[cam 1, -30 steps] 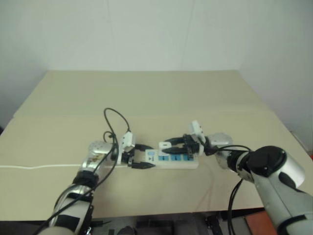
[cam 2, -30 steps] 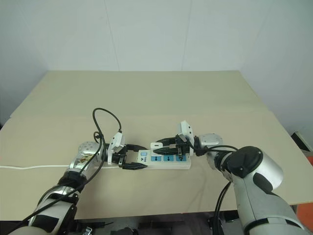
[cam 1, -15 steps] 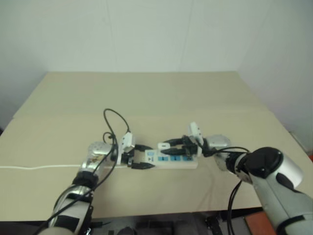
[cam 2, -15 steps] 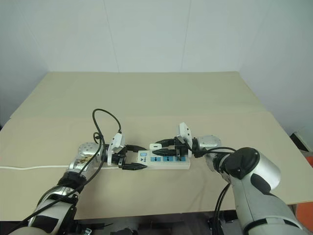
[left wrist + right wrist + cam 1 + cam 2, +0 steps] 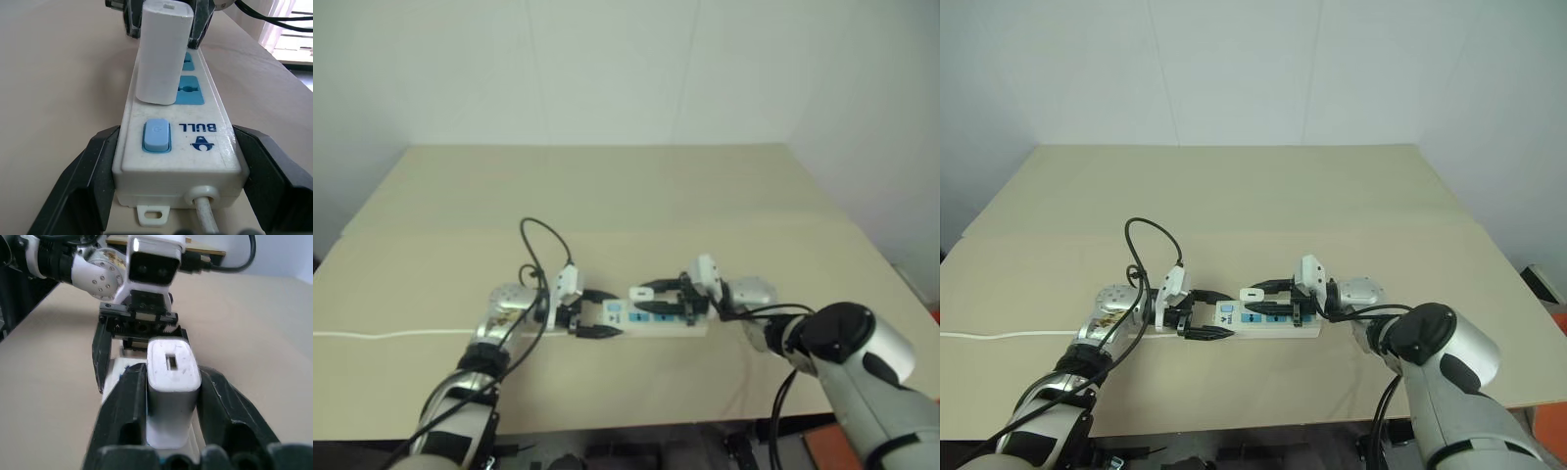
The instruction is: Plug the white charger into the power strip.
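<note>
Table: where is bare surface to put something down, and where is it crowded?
The table is bare between the power strip and the far wall, and toward its right edge. The near middle is crowded: left gripper clamps the strip's switch end, right gripper flanks the white charger, and the thin cord runs left.

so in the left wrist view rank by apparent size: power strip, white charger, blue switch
1. power strip
2. white charger, standing in the strip's nearest socket
3. blue switch
Nearness inflates the strip's switch end, but the order holds.
</note>
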Available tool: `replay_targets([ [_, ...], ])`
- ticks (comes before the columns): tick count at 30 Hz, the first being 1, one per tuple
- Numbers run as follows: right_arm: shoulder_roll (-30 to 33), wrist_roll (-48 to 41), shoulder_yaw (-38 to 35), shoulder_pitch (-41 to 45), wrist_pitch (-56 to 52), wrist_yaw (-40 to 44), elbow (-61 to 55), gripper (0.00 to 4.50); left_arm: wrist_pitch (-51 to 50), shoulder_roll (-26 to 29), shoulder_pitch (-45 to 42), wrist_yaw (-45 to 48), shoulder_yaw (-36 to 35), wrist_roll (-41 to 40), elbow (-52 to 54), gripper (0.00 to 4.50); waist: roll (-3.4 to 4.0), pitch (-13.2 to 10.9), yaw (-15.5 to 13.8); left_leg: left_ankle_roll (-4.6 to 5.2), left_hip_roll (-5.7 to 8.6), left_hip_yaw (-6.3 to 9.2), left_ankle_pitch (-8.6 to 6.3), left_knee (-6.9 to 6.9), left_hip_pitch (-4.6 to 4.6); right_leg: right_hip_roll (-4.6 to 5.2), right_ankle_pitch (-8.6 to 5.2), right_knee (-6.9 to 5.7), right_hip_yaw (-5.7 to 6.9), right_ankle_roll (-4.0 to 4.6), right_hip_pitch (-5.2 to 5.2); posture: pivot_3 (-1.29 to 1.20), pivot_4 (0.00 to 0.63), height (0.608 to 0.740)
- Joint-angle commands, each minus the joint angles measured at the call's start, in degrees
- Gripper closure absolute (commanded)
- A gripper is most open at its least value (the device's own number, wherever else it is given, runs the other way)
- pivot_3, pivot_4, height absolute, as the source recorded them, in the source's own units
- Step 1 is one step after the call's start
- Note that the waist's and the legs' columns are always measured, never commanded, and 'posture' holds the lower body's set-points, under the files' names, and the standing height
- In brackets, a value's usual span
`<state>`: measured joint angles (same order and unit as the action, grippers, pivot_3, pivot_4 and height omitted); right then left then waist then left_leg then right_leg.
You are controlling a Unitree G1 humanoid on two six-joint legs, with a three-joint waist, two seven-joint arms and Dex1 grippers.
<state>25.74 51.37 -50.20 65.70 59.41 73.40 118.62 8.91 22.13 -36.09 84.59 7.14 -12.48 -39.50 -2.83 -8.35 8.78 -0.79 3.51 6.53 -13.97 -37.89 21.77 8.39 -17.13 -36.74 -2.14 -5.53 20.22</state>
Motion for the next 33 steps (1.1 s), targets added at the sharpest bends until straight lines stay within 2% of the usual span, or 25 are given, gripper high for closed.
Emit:
replay_targets([
  [1, 1.01, -2.03, -0.26, 1.59, -6.81, 2.15, 1.38, 1.32, 0.05, 0.58, -0.06, 0.78, 0.14, 0.04, 0.72, 1.24, 0.0, 0.0, 0.03, -0.03, 0.0, -0.01, 0.02, 0.0, -0.02, 0.0, 0.0, 0.0, -0.01, 0.0, -0.02, 0.0, 0.15, 0.74],
  [3, 1.38, -3.5, -0.12, 3.49, -13.59, 4.55, 1.38, 0.71, 0.0, 0.57, -0.08, 0.87, 0.14, -0.01, 0.69, 1.24, 0.0, 0.0, 0.01, -0.03, -0.01, -0.03, 0.02, 0.0, 0.02, 0.0, 0.0, 0.0, -0.01, 0.0, -0.02, 0.0, 0.15, 0.74],
  [5, 1.7, -4.08, -0.14, 4.2, -15.64, 6.04, 1.38, 0.02, 0.02, 0.55, -0.14, 0.88, 0.14, -0.02, 0.58, 1.24, 0.03, -0.02, -0.03, -0.02, -0.01, -0.02, 0.01, 0.0, 0.06, 0.0, 0.0, 0.0, 0.0, 0.0, 0.02, 0.0, 0.15, 0.74],
  [10, 2.1, -3.95, 0.37, 3.8, -14.63, 7.69, 1.38, 0.02, 0.11, 0.54, -0.14, 0.81, 0.21, 0.0, 0.54, 1.24, 0.03, -0.03, -0.02, -0.03, -0.01, -0.01, 0.01, 0.01, 0.16, 0.0, 0.0, -0.02, 0.0, 0.0, 0.05, 0.0, 0.15, 0.74],
  [16, 1.55, -3.24, 0.04, 1.63, -5.12, 2.56, 1.38, 0.02, 0.11, 0.39, -0.32, 0.55, 0.26, 0.14, 0.24, 1.24, 0.03, -0.03, -0.01, -0.05, -0.01, -0.02, 0.02, 0.02, 0.19, 0.0, 0.0, -0.01, 0.01, 0.0, 0.05, 0.0, 0.15, 0.74],
  [18, 1.6, -2.97, 0.26, 1.33, -3.89, 1.97, 1.38, 0.0, 1.18, 0.46, -0.5, 0.86, 0.34, 0.32, 0.03, 0.52, 0.03, -0.03, 0.02, -0.05, 0.0, -0.03, 0.03, 0.02, 0.19, 0.0, 0.0, -0.01, 0.0, 0.0, 0.05, 0.0, 0.15, 0.74],
  [20, 1.63, -2.83, 0.36, 1.07, -2.96, 1.48, 1.38, 0.0, 1.35, 0.45, -0.75, 2.01, 0.35, 0.06, -0.29, 0.02, 0.04, -0.06, 0.03, -0.05, -0.01, -0.04, 0.03, 0.02, 0.2, 0.0, 0.0, -0.01, 0.01, 0.0, 0.05, 0.0, 0.15, 0.74],
  [27, 2.61, -2.58, -0.67, 0.71, -1.29, 2.62, 1.38, 0.0, 3.06, 0.03, -0.26, 0.63, -1.85, -1.76, 1.46, 0.02, 0.05, -0.06, 0.01, -0.09, 0.0, -0.04, 0.05, 0.02, 0.25, 0.0, 0.0, 0.04, 0.01, 0.0, 0.07, 0.0, 0.15, 0.74],
  [33, 9.81, -3.55, -4.58, 3.73, -3.66, 12.04, 1.38, 0.0, -6.15, 5.35, 0.62, 4.0, -5.45, -8.34, 10.86, 0.02, 0.15, -0.2, -0.06, -0.09, 0.0, -0.05, 0.05, 0.01, 0.4, 0.0, 0.0, 0.05, 0.02, 0.0, 0.19, 0.0, 0.15, 0.74],
])
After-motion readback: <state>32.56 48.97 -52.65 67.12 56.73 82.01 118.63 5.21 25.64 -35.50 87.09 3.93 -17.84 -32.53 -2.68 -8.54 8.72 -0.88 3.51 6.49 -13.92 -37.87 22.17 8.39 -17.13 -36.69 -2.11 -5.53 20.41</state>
